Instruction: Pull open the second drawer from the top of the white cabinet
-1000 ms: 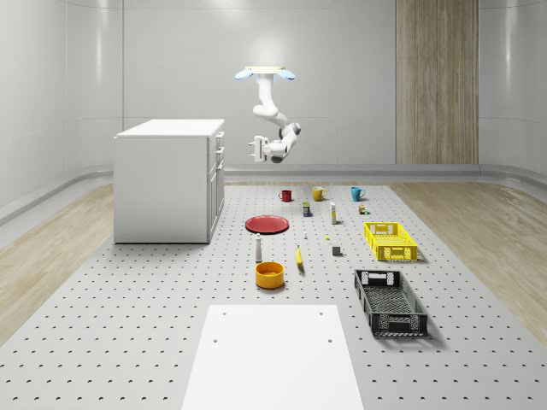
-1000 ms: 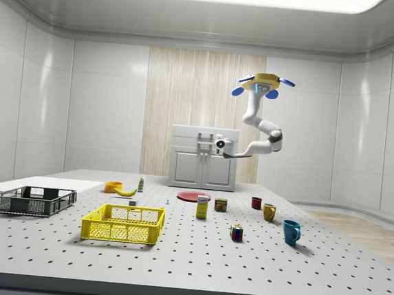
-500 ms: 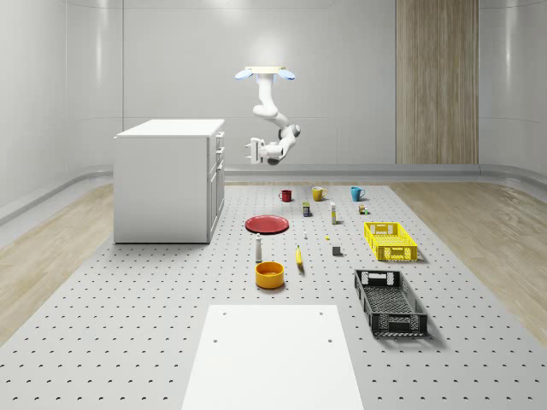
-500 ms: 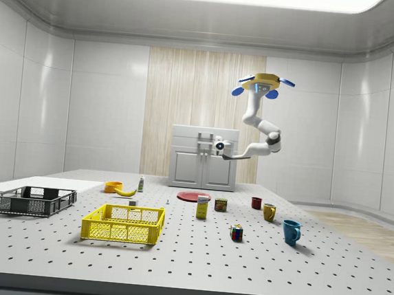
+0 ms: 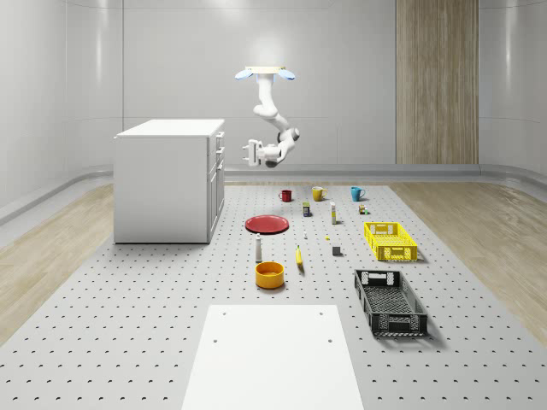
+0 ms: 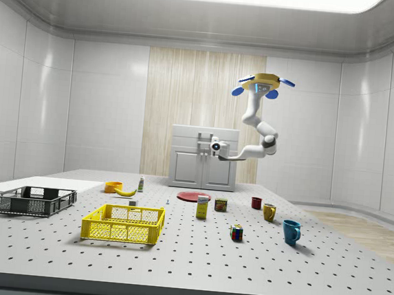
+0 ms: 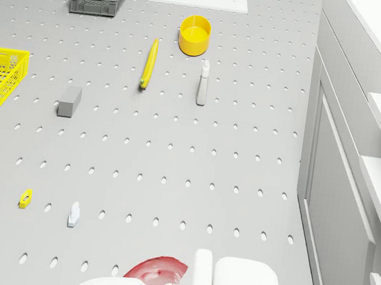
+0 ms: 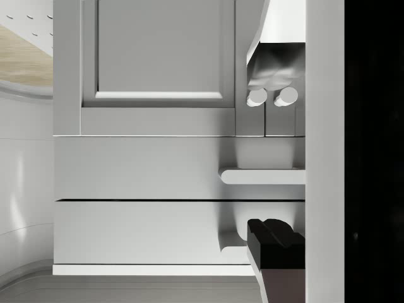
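Observation:
The white cabinet (image 5: pixel 167 181) stands on the pegboard floor at the whole-scene view's left, its drawer fronts (image 5: pixel 219 159) facing right. The drone (image 5: pixel 267 74) hovers in the air beside that front, above the floor. Its arm bends down and holds the gripper (image 5: pixel 250 152) level, pointing at the drawers with a short gap between them. In the wrist view the gripper (image 8: pixel 276 151) is open; one finger (image 8: pixel 274 240) shows a dark pad. The second drawer's handle (image 8: pixel 262 175) lies between the fingers in that view. In the side view the gripper (image 6: pixel 213 147) hangs before the cabinet (image 6: pixel 203 169).
A red plate (image 5: pixel 267 224) lies on the floor under the arm. Mugs (image 5: pixel 318 194), a banana (image 7: pixel 149 63), a bottle (image 7: pixel 202 83), an orange bowl (image 5: pixel 269 274), a yellow crate (image 5: pixel 390 240) and a black crate (image 5: pixel 390 301) lie farther from the cabinet. A white mat (image 5: pixel 272 354) lies at the front.
The arm has reached out and down a little, and the gripper has shifted closer to the cabinet front. The drone hovers at the same spot.

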Controlling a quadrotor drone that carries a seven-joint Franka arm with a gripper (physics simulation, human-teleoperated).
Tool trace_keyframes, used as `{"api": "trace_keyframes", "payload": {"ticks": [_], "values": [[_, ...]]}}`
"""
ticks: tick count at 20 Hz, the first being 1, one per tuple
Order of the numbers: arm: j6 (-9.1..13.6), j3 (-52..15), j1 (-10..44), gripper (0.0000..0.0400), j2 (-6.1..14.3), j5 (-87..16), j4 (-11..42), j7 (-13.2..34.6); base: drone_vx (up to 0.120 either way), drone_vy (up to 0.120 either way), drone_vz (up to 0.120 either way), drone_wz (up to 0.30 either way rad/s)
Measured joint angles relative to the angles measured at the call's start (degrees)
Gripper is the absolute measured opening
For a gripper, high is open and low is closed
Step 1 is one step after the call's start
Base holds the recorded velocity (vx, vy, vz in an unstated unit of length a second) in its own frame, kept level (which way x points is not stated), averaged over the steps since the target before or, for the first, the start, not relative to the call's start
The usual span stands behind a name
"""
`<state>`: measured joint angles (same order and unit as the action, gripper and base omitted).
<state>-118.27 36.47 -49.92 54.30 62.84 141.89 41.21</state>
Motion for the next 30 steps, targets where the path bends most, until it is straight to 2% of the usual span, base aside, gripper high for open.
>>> {"api": "trace_keyframes", "payload": {"ticks": [5,12,23,30], "values": [[-0.37,1.05,-2.38,0.0300,-3.79,1.64,-2.62,-1.75,0.000,0.000,0.000,0.000],[-2.72,-0.29,-4.71,0.0300,-7.61,5.79,-3.56,-4.55,0.000,0.000,0.000,0.000],[-3.72,-2.02,-5.06,0.0300,-11.17,10.47,-3.27,-8.30,0.000,0.000,0.000,0.000],[-5.21,-4.69,-5.60,0.0300,-14.38,15.01,-3.85,-10.68,0.000,0.000,0.000,0.000]]}}
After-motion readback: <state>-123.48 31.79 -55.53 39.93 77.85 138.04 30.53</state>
